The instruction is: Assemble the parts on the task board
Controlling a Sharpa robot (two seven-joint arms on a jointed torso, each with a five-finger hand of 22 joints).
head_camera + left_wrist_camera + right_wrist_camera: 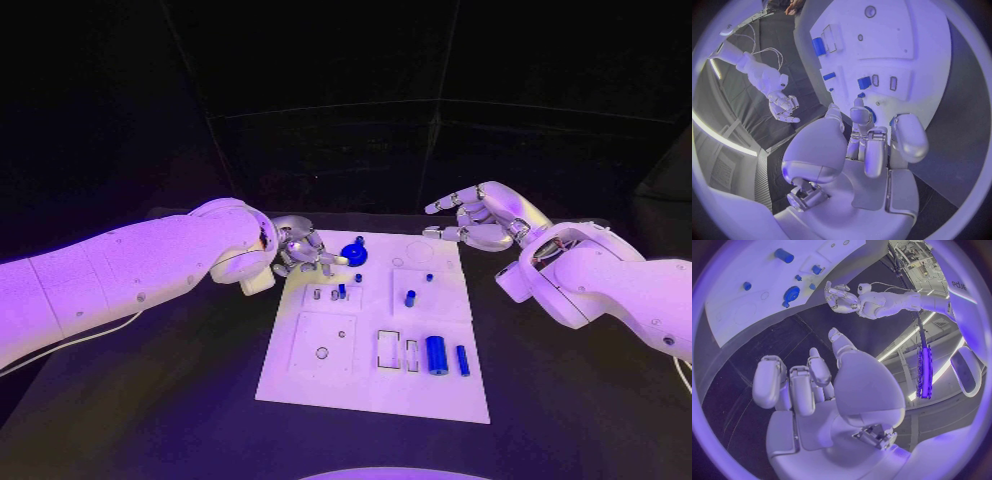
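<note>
At the middle of the black worktop [173,400] lies the task board [332,375], a flat white rectangular plate with smooth matte faces, shallow square panels, small round holes and narrow slots cut into it. Blue parts sit on the board: a round blue knob-like part [353,255] at its far end, small blue pegs [410,296] standing near its middle, and a thick blue cylinder [436,354] lying beside a thinner blue bar [463,360] at its near right corner, next to two upright rectangular slots [389,349]. The parts look like smooth, glossy plastic.

The left hand [299,248] hangs over the board's far left corner, just beside the round blue part; its silver fingers [874,150] are loosely bent toward the board, and the left wrist view shows nothing between them, the fingertips close to the round part without a clear touch. The right hand [480,218] is held off the board's far right corner, above the worktop, with its fingers [803,387] apart and nothing in them.

Writing reading "arpa" can be made out on a pale fixture [959,285] in the right wrist view, well away from the board; no label on the board can be read.
</note>
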